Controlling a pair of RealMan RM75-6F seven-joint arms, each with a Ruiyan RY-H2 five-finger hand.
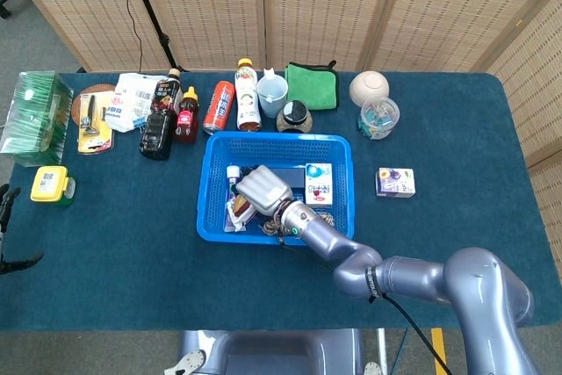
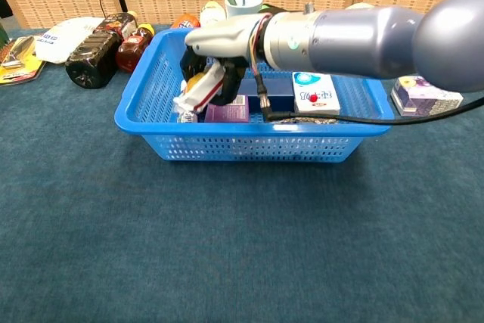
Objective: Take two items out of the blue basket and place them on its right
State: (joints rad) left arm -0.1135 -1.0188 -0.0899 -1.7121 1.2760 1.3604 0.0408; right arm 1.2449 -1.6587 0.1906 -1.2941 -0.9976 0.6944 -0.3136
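Right hand [image 2: 215, 54], smooth grey metal, inside the perforated blue plastic basket [image 2: 151, 122]; fingers [image 2: 227, 85] pinching a flat white-and-red tube [image 2: 198, 92] at the basket's left end, on the teal-clothed table [image 2: 227, 247].

Right of the blue plastic mesh basket [image 1: 342, 183], only a small purple-and-white carton [image 1: 395, 182] is interrupting bare blue table [image 1: 457, 208].

woven screens [image 1: 263, 6], blue-clothed table [image 1: 132, 252]
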